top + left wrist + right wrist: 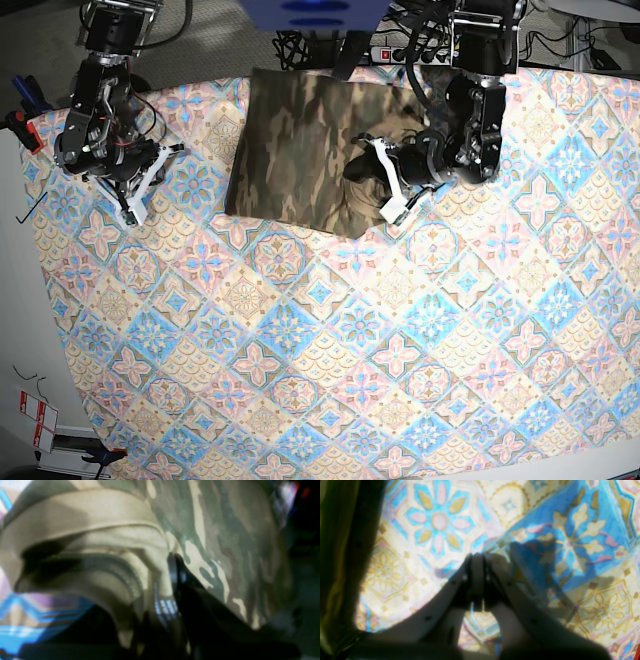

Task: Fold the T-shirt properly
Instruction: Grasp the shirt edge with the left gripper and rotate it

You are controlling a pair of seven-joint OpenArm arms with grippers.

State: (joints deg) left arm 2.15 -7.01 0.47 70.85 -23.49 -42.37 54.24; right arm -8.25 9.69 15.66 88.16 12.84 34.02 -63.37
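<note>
The camouflage T-shirt (300, 150) lies folded into a rough rectangle toward twelve o'clock on the table, its tan collar (82, 527) bunched at its three o'clock edge.

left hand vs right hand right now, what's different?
The left hand is over the T-shirt, closed on a pinch of its cloth near the collar; the right hand is shut on nothing. The left sits on the shirt's edge; the right hangs over bare tablecloth, apart from the shirt. Shared: both have jaws together.
</note>
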